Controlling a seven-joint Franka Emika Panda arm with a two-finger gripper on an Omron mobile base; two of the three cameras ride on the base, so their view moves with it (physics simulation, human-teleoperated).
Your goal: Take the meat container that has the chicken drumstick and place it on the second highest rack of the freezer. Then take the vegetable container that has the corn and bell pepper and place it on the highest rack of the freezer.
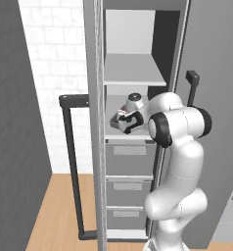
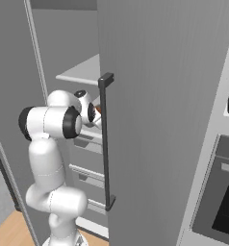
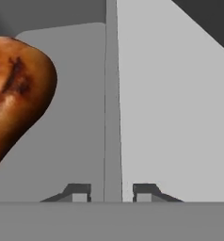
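While my gripper (image 3: pixel 112 192) sits at the lower open shelf (image 1: pixel 119 130) of the freezer (image 1: pixel 133 29), mid-frame in the left base view, my fingers (image 3: pixel 78 192) straddle the thin upright wall of the meat container (image 3: pixel 112 94) with small gaps either side; looks like a grip about to close, not yet clamped. Chicken drumstick (image 3: pixel 15 94) fills the hand view's upper left, inside the container. Judging step one still under way: next, close on the wall, then pull the meat container off the shelf.

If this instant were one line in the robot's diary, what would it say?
stage: drumstick container at lower freezer shelf | gripper: fingers straddle container wall, slightly apart | chicken drumstick: inside container | highest rack: bare
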